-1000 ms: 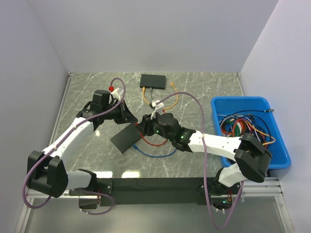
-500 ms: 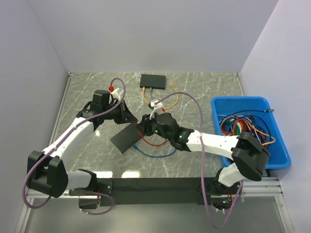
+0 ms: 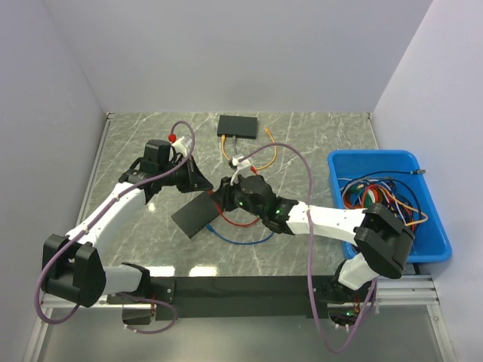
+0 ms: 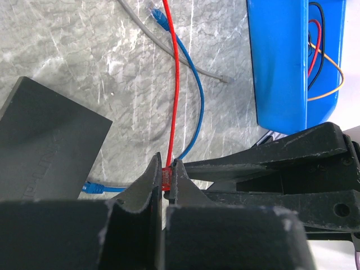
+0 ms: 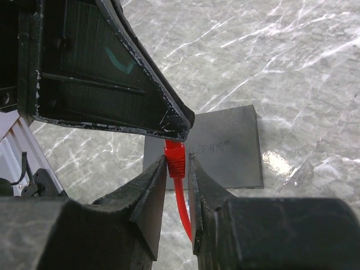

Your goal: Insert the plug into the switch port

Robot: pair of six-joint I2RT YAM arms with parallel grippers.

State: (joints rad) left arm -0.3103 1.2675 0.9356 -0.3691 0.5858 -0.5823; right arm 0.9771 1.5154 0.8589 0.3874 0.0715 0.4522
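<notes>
Plug (image 5: 175,157) pinched, cables (image 3: 377,200) in blue bin (image 3: 371,157)

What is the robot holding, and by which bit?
The left gripper pinches the red cable by its plug. The right gripper sits around that plug; whether it grips cannot be told.
</notes>
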